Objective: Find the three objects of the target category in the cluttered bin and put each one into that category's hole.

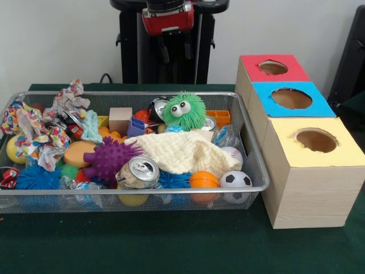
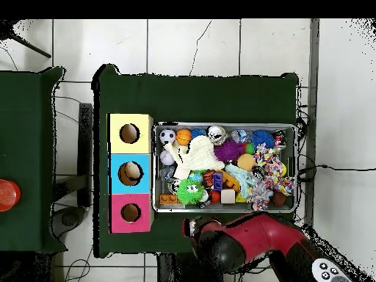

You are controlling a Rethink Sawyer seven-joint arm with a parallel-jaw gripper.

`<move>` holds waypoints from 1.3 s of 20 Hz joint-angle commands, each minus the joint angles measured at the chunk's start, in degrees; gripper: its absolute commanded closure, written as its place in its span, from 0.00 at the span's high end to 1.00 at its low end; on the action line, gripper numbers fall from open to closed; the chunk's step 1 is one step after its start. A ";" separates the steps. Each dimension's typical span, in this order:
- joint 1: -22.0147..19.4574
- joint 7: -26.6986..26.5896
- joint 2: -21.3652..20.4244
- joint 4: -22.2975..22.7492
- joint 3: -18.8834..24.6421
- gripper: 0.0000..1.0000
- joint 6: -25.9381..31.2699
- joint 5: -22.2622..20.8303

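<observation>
A wire mesh bin (image 1: 142, 193) (image 2: 297, 169) is packed with toys. On top lie a cream cloth (image 1: 182, 151) (image 2: 197, 156), a green furry toy with eyes (image 1: 183, 111) (image 2: 190, 191), a purple spiky ball (image 1: 109, 158) (image 2: 229, 151), a drinks can (image 1: 138, 171), an orange ball (image 1: 203, 180), a soccer ball (image 1: 235, 180) (image 2: 167, 136) and a wooden block (image 1: 120, 119) (image 2: 228, 196). Beside the bin stand three boxes with round holes: red (image 1: 273, 67) (image 2: 131, 213), blue (image 1: 291, 98) (image 2: 130, 172) and yellow (image 1: 316, 140) (image 2: 130, 133). My gripper (image 1: 175, 48) hangs open and empty, high behind the bin's far rim.
A colourful crumpled cloth (image 1: 34, 134) (image 2: 268, 172), a blue spiky ball (image 1: 35, 177) and a yellow ball (image 1: 12, 149) fill the bin's other end. Something tan shows inside the blue box's hole in the overhead view. My red arm (image 2: 246, 239) sits just outside the bin.
</observation>
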 commanded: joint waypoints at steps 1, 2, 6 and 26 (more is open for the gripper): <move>-1.05 -24.10 4.89 -11.13 6.90 1.00 10.44 -4.82; -1.01 -24.40 5.01 -11.34 7.06 1.00 10.85 -4.93; -0.28 -26.70 5.54 -13.01 7.49 1.00 12.99 -5.29; 3.35 -34.94 0.34 -16.31 7.79 1.00 14.93 -11.17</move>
